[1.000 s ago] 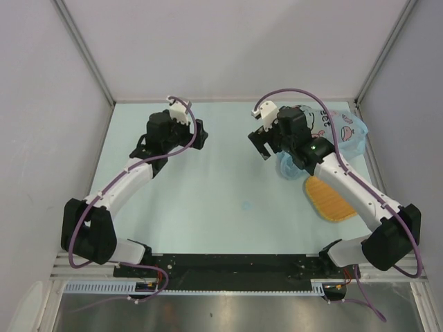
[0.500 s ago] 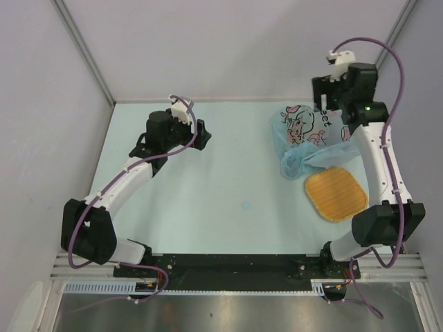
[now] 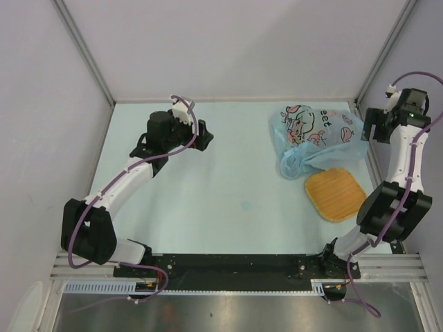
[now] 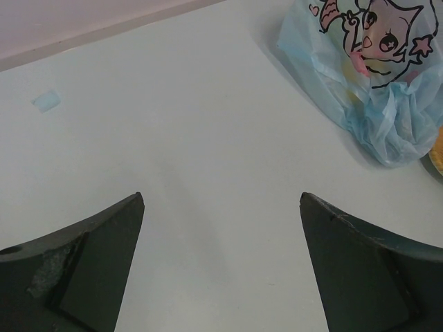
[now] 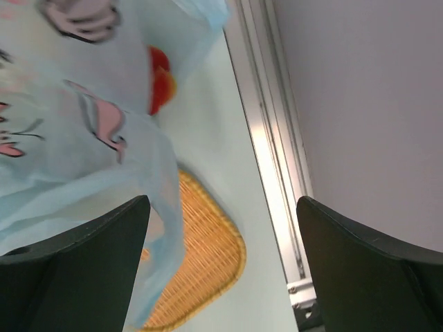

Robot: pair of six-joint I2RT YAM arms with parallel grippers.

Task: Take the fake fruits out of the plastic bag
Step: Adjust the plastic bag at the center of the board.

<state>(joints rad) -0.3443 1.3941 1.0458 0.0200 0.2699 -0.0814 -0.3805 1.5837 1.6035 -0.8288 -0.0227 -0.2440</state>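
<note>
The light-blue plastic bag [image 3: 315, 135] with a pink cartoon print lies at the back right of the table, bulging. It also shows in the left wrist view [image 4: 374, 76] and the right wrist view [image 5: 76, 124]. A small red fruit [image 5: 160, 86] shows at the bag's edge; the other fruits are hidden inside. My left gripper [image 3: 202, 135] is open and empty over bare table, well left of the bag. My right gripper [image 3: 372, 128] is open and empty, raised at the far right edge beside the bag.
An orange woven square tray [image 3: 336, 194] lies just in front of the bag, partly under it in the right wrist view [image 5: 201, 270]. A metal rail [image 5: 273, 152] and grey walls bound the right side. A small blue scrap [image 4: 47, 101] lies near the back wall.
My right arm has swung from left of the bag, over it, to the far right edge. The bag is now fully uncovered. The left arm has not moved.
</note>
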